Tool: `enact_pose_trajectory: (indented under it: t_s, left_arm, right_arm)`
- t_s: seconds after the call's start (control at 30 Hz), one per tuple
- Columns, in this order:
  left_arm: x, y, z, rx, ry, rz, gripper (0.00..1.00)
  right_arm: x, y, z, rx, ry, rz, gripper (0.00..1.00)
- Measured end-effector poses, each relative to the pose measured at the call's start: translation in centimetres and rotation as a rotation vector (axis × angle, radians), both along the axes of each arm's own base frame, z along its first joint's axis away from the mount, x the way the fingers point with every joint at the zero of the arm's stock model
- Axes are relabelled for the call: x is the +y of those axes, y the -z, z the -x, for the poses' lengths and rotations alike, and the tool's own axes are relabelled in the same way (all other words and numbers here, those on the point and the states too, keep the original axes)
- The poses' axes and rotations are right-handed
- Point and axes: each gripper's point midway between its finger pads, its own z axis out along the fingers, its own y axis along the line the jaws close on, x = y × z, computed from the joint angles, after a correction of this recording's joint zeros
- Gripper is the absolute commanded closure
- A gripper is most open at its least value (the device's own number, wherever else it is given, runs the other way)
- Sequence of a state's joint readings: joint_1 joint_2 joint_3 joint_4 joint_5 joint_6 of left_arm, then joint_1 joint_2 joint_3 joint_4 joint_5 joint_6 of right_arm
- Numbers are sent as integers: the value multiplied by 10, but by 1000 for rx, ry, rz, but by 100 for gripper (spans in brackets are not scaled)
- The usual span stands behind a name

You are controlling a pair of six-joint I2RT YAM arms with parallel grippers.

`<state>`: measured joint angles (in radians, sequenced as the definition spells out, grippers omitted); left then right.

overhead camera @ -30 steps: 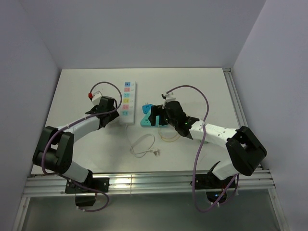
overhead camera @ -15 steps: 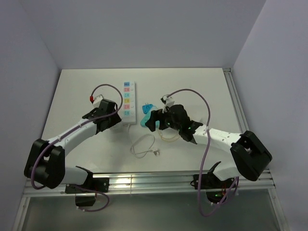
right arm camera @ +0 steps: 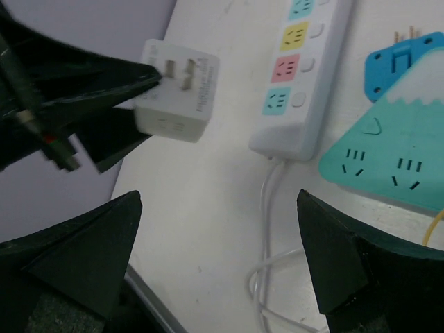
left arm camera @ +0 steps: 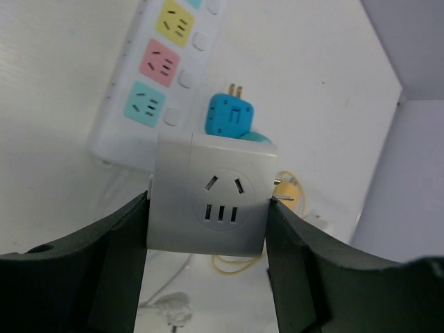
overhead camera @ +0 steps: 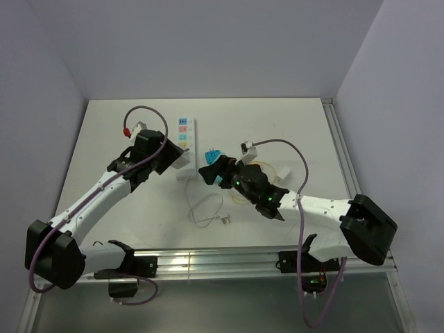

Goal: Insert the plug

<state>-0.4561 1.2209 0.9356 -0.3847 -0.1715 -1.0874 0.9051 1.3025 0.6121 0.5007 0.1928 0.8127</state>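
Carrying the white adapter plug is the step in hand. The left jaws grip it by its sides, above the counter and beside the power strip. The right jaws hang wide open and empty. Next, I judge, the right jaws must take the plug over from the left jaws.

Power strip: white body, socket faces in turquoise, pink and yellow blocks.
Cube adapter: plain pale grey-white.
Small plug block: bright blue, brass-coloured pins.
Triangular socket: teal, with a white jagged snow-cap pattern.
Loose cord: white.
Thin cable: yellow.
Bench: white.
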Motion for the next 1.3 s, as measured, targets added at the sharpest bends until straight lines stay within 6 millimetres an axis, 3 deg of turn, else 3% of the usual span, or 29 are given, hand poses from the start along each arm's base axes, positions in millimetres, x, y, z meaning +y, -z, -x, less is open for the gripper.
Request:
enact_pose_trajectory:
  t_s: [0.1, 0.23, 0.63, 0.83, 1.03, 1.3]
  left_arm:
    - [-12, -14, -6, -1, -33, 78, 73]
    - [-23, -17, -7, 23, -59, 147, 73]
    - [-47, -12, -4, 89, -82, 251, 72]
    - [-63, -3, -2, 126, -74, 256, 72]
    - [-83, -22, 1, 98, -37, 285, 71]
    - [-93, -26, 4, 92, -25, 303, 70]
  right_arm:
    - [3, 7, -14, 37, 76, -12, 0]
    - [9, 18, -24, 45, 125, -32, 0]
    - [29, -10, -38, -31, 122, -152, 0]
    - [37, -6, -42, -27, 116, -152, 0]
    - [36, 0, -45, -16, 136, -149, 0]
    - [29, 2, -52, -15, 195, -152, 16]
